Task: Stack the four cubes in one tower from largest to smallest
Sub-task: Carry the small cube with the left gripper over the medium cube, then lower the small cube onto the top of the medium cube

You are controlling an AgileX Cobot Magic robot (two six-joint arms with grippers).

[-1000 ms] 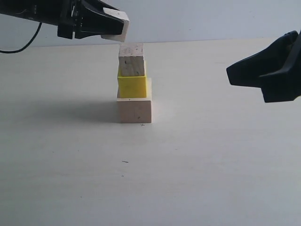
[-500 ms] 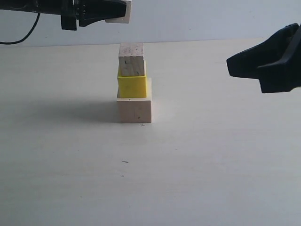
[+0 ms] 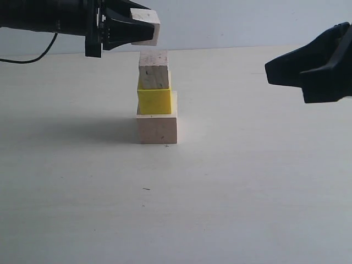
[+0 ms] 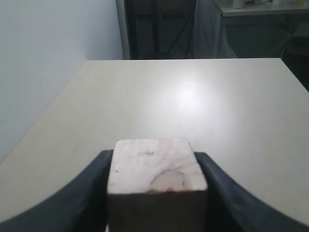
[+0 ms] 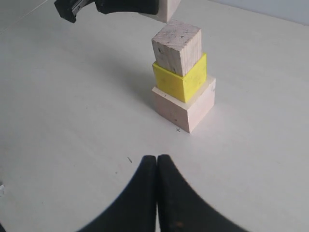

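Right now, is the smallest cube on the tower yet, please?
Off: the left gripper holds the smallest cube clear above the medium wood cube.

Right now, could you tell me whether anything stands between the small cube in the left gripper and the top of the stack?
Nothing visible does. The tiny cube, held by the left gripper, hangs a little above the medium cube, with only open air between them. The right gripper is shut, well off to the side.

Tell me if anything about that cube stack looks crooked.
Only slightly: the yellow cube sits off-centre on the large wood cube, flush with its left side in the exterior view, leaving a ledge on the right.
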